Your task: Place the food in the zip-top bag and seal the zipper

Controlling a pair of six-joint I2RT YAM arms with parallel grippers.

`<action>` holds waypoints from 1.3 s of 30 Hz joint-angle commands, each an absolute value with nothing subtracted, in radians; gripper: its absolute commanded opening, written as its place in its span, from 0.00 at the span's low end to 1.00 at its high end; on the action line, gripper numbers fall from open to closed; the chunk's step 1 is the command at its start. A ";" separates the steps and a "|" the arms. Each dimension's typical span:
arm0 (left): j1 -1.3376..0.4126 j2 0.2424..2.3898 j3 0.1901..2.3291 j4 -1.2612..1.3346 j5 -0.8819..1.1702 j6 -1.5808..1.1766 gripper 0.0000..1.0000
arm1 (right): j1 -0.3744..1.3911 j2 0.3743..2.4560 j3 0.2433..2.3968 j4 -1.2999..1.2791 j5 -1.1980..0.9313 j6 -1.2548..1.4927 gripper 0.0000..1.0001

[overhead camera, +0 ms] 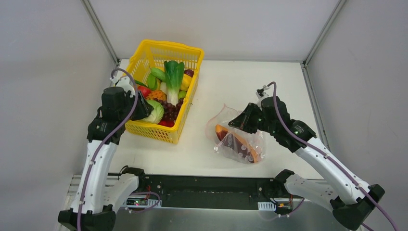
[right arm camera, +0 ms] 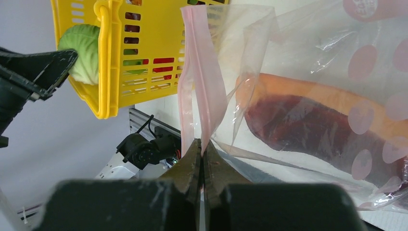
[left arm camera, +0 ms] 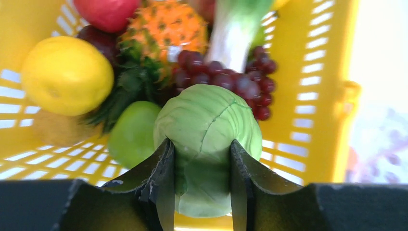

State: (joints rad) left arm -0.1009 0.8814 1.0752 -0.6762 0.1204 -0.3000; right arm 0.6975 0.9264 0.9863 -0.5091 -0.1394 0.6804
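Now the left gripper (left arm camera: 202,149) is clamped on the cabbage (left arm camera: 207,115), still inside the basket (left arm camera: 308,96). The right gripper (right arm camera: 201,144) has its jaws pinched together on the zipper (right arm camera: 199,82), holding the bag (right arm camera: 308,53) mouth up. The bag lies at 4 o'clock from the basket, with an orange-and-purple piece (right arm camera: 308,115) inside. Best to carry the cabbage toward 4 o'clock, clear of the basket rim, and let go only once it is well inside the mouth.

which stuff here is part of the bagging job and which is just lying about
Job: green cabbage, zip-top bag, zipper strip, bagged food.
Lying about: yellow basket (only holds the food), wiring at the near edge.
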 commanded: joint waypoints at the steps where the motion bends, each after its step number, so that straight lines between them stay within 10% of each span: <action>1: -0.100 0.725 1.044 -0.504 0.281 -0.463 0.11 | 0.701 0.909 0.994 -0.463 -0.145 0.696 0.00; 11: -0.173 0.627 0.966 -0.207 0.517 -0.684 0.10 | 0.701 0.906 0.987 -0.427 -0.187 0.713 0.00; 39: -0.803 1.079 0.991 0.006 0.200 -0.604 0.13 | 0.702 0.867 0.965 -0.329 -0.233 0.713 0.00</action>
State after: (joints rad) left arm -0.7788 1.0626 0.9363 -0.0170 0.2508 -0.6468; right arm 0.6975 0.9035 0.9668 -0.4206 -0.2146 0.7036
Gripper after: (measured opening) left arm 0.390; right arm 0.009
